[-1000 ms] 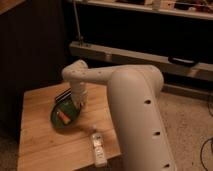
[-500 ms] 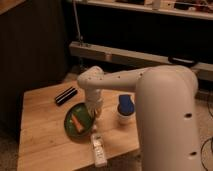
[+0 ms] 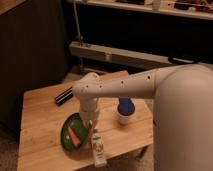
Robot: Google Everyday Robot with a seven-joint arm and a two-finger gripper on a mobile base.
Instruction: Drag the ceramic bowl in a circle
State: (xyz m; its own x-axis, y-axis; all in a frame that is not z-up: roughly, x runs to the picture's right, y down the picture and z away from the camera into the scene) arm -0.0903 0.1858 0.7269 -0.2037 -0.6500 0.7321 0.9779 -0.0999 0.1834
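Wooden table [image 3: 40,120] carrying three things, with the gripper [image 3: 90,123] holding the bowl low over it.

The table is light wood, its planks running lengthwise, standing on a speckled floor [image 3: 10,150]. Near the front edge the gripper holds up the bowl [image 3: 73,134], dark green and shallow, with an orange carrot piece [image 3: 73,135] on it. Just right of the bowl, a white bottle [image 3: 98,148] lies on its side, reaching the table's front edge. Further right stands a white cup [image 3: 125,111] with a blue top. Toward the back left lies a flat black bar [image 3: 64,96], well apart from the bowl. The gripper holds the bowl by its right rim, the arm hiding its tips.
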